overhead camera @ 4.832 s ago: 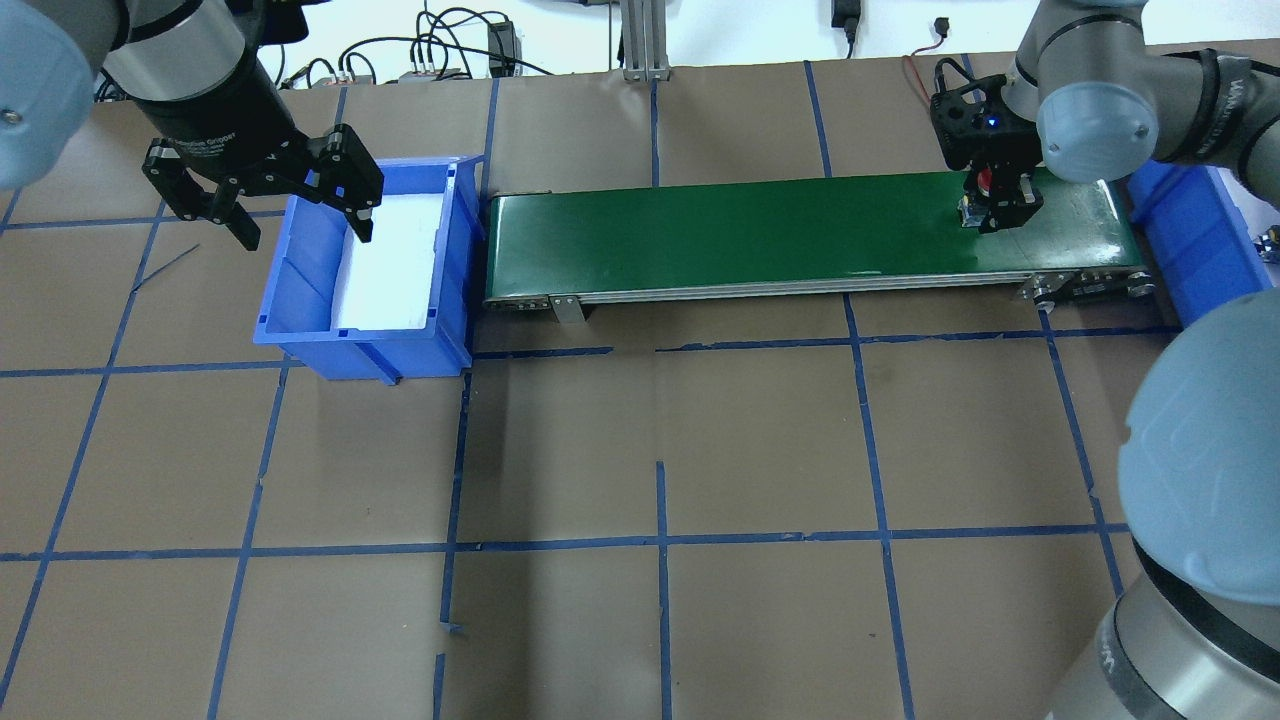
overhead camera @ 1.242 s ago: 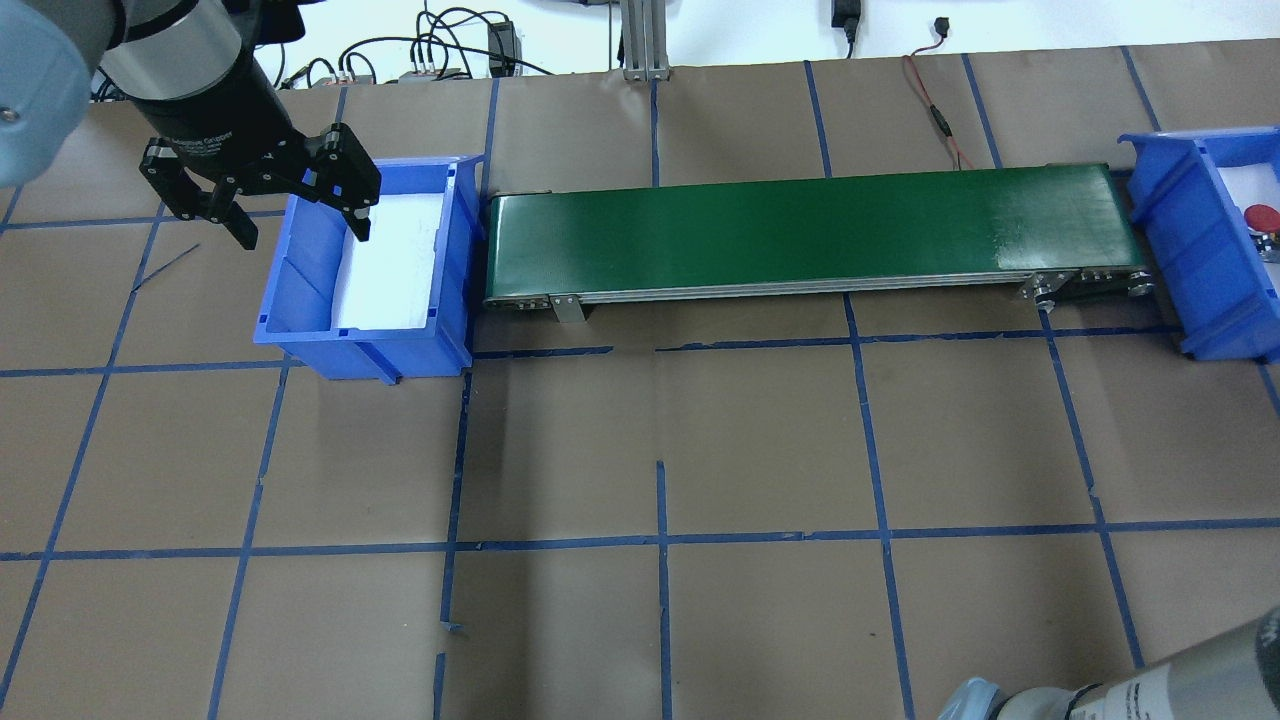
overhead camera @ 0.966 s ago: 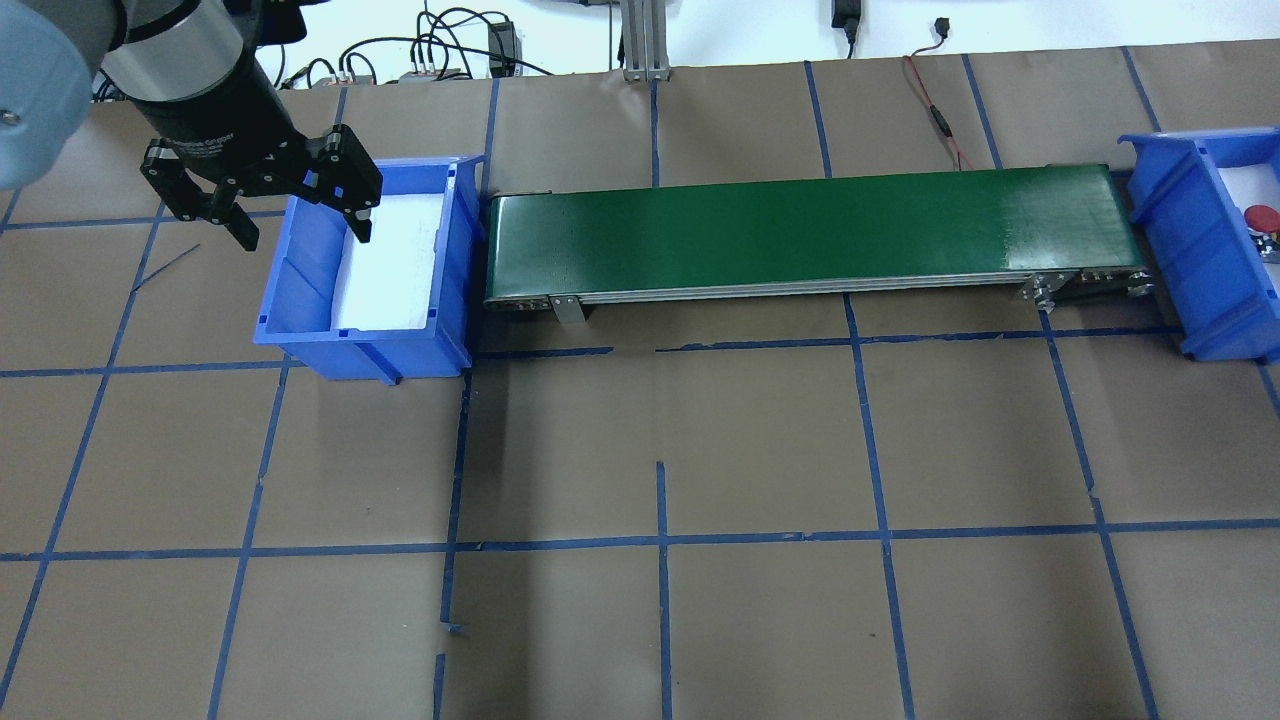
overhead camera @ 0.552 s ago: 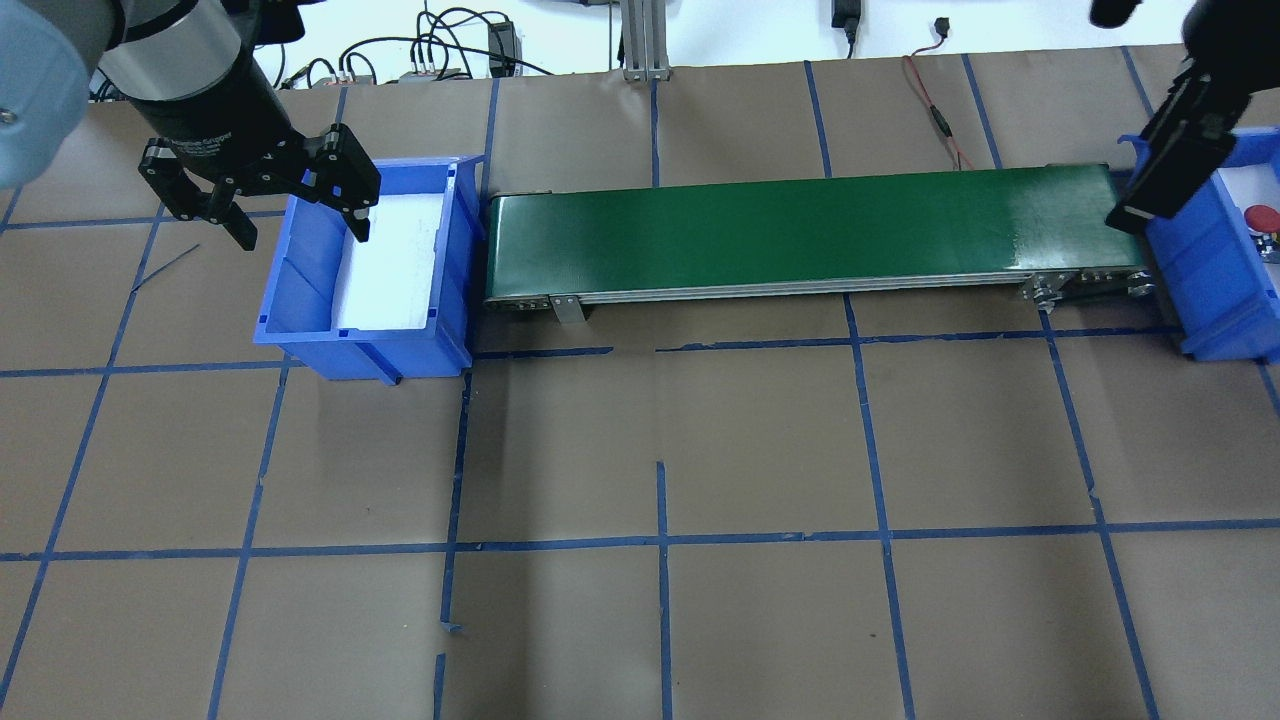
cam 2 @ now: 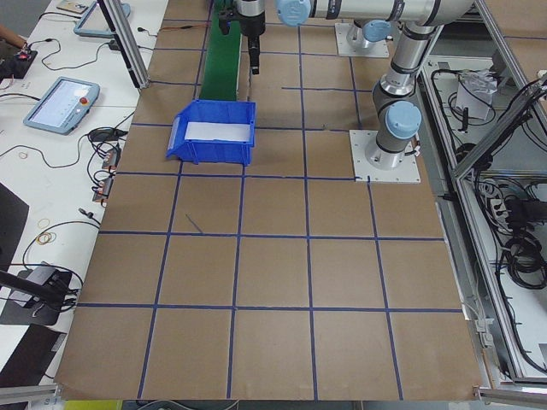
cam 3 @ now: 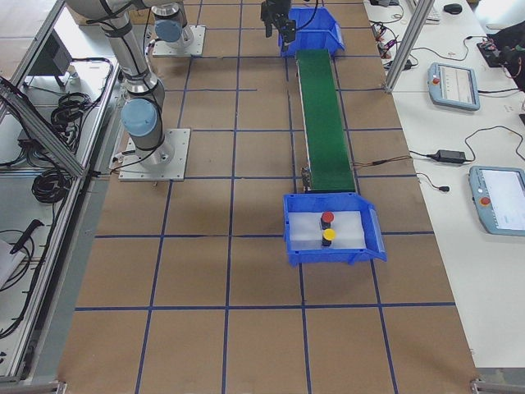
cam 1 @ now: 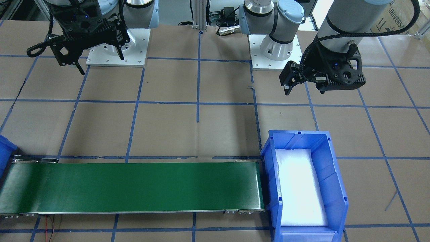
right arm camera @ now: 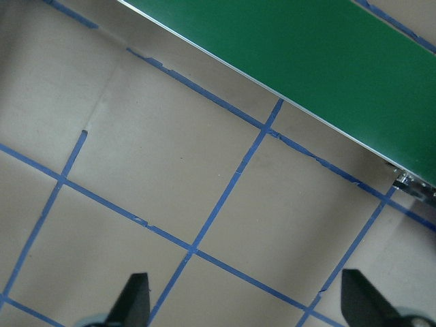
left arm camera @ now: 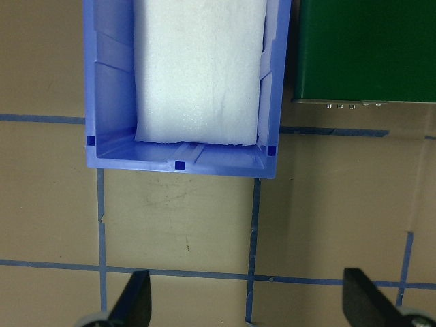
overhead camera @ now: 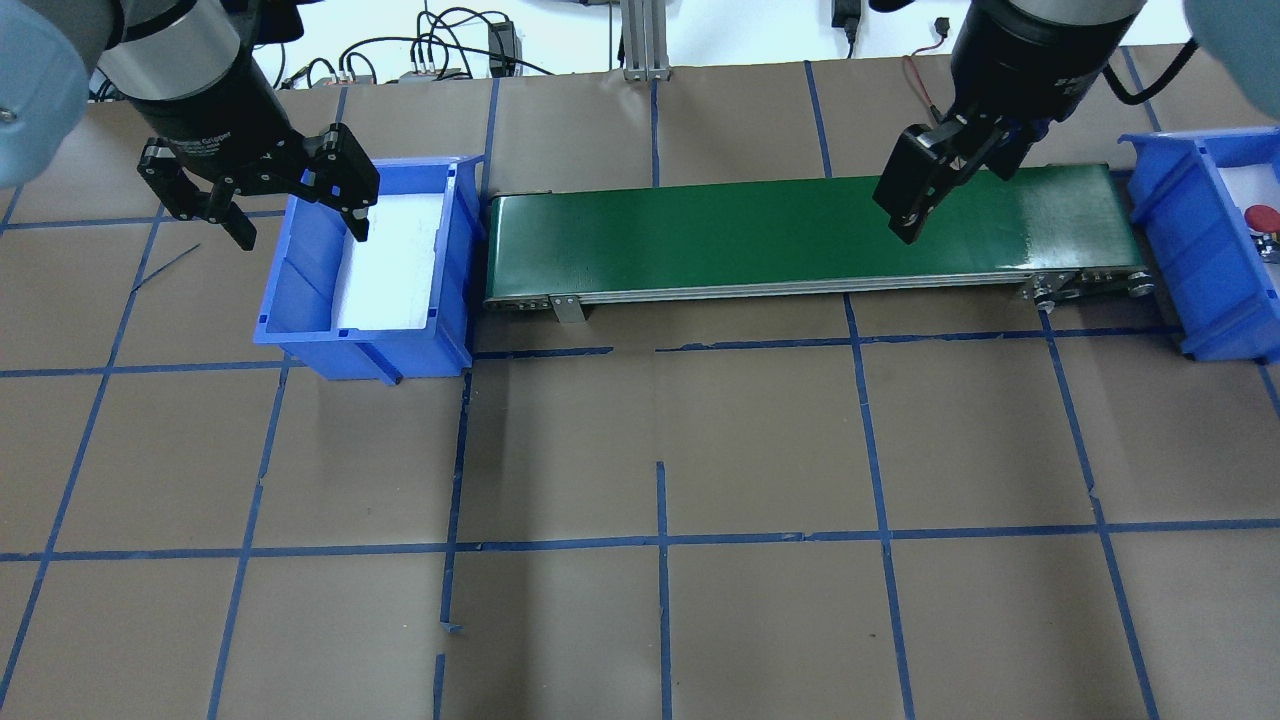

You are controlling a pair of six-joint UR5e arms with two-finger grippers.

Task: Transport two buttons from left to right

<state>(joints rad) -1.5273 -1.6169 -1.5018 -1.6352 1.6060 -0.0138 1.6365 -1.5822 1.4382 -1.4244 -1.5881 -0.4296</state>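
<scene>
Brown-papered tabletop [overhead camera: 660, 430], gridded with blue tape, carries everything. A long green conveyor belt [overhead camera: 760, 235] lies across it between two blue bins. The left bin [overhead camera: 400, 345] sits just beside the belt's left end and is lined with a white foam pad [overhead camera: 390, 260]. The right bin [overhead camera: 1170, 230] sits just beyond the belt's right end. The left gripper [left arm camera: 245, 300] hangs raised on the robot's side of the left bin, fingers spread wide and empty. The right gripper [right arm camera: 245, 293] hangs raised by the belt's right half, likewise spread and empty. Both buttons stand inside the right bin on its white lining: the red button [cam 3: 327, 217] lies nearer the belt, with the yellow button [cam 3: 329, 235] just beside it.
</scene>
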